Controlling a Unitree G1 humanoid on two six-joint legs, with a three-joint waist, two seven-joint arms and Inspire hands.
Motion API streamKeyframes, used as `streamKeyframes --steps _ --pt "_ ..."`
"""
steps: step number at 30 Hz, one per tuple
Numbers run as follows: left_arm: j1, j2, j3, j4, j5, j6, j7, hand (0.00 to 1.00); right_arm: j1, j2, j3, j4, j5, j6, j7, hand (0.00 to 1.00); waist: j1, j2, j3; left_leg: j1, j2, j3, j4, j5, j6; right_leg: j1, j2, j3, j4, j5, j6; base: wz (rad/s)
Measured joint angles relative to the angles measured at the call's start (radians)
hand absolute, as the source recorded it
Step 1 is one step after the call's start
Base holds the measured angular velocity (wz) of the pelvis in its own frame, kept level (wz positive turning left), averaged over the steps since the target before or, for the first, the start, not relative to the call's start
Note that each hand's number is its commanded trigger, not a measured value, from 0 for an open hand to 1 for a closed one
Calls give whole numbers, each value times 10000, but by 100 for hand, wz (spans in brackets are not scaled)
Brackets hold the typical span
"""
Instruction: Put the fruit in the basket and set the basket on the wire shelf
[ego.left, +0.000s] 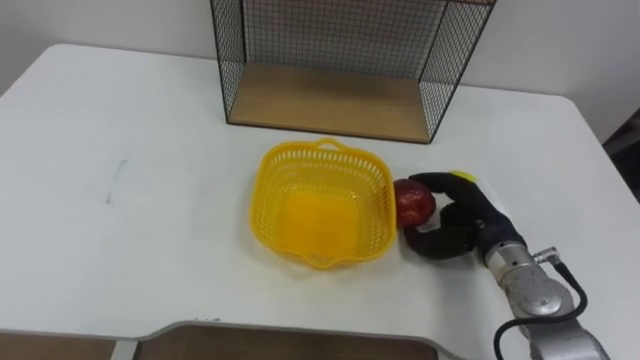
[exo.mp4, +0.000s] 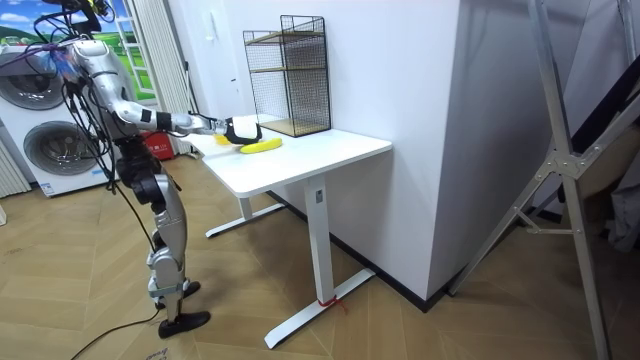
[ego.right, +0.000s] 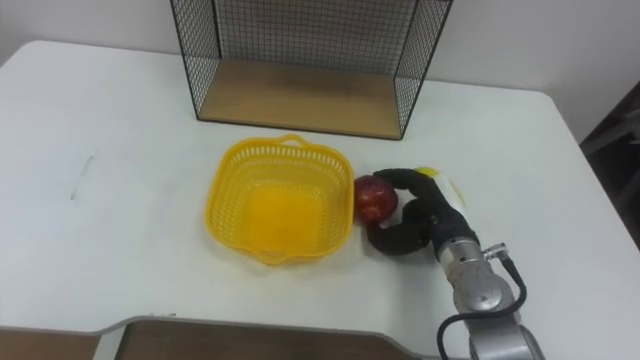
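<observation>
The robot's right hand (ego.left: 458, 222) lies on the white table (ego.left: 130, 200), reaching in from the lower right. Its dark fingers and thumb are curled around a red apple (ego.left: 413, 203), which sits on the tabletop. The apple touches, or nearly touches, the outside of the right wall of a yellow plastic basket (ego.left: 265, 200).

Just behind the hand, a small patch of yellow peeks out. It is mostly hidden there, but the room view suggests it is a banana (exo.mp4: 261, 146) lying flat with its length running across that view.

The basket stands upright with its mouth open upward. Its two small handles sit on the far and near rims, so the line through them runs away from the robot. Beyond it, at the back of the table, stands a black wire shelf (ego.left: 330, 100) with a wooden floor, its open front facing the basket. A faint grey mark (ego.left: 115, 180) shows on the table's left part.

In the room view the robot stands at the table's long front side on a wooden floor, one arm stretched over the tabletop. Washing machines (exo.mp4: 50, 150) stand behind it, and a metal frame (exo.mp4: 560, 150) leans by the white wall.
</observation>
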Motion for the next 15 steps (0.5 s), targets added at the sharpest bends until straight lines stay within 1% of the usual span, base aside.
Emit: streamKeyframes --steps 2,3,4,8,11,13,15 --pt "7 -12 -4 10 -38 0 6 0 193 63 -18 2 640 -5 -53 100 -52 24 -10 37 -7 -35 13 0 0 62 -7 3 -12 0 0 8" --pt "29 -22 -5 18 -65 -1 13 0 246 81 -24 2 837 -14 -55 100 -171 44 1 83 -21 -95 10 1 1 133 -10 0 -36 0 0 13" --pt "64 -24 -12 26 -79 -3 15 0 246 83 -30 2 843 -14 -55 100 -265 61 -7 98 -24 -141 6 1 1 160 -11 9 -26 0 0 10" --pt "138 -28 -14 98 -41 -5 17 0 268 84 -82 27 852 -13 -133 100 -296 68 -3 102 -18 -139 9 1 0 152 1 48 -25 0 0 1" --pt "126 -26 14 400 16 -13 58 0 364 111 -163 27 873 -13 -250 100 -282 67 -4 101 -17 -130 11 0 1 149 4 73 -17 0 0 0" --pt "158 -42 10 619 25 31 65 0 396 310 -375 29 1031 -13 -422 100 -286 65 -3 88 -17 -131 13 -1 0 139 9 74 -16 0 0 0" --pt "200 -62 10 685 32 94 66 0 415 315 -382 28 1239 -13 -543 100 -291 75 3 83 -17 -134 18 -1 -1 137 8 75 -15 0 0 0"
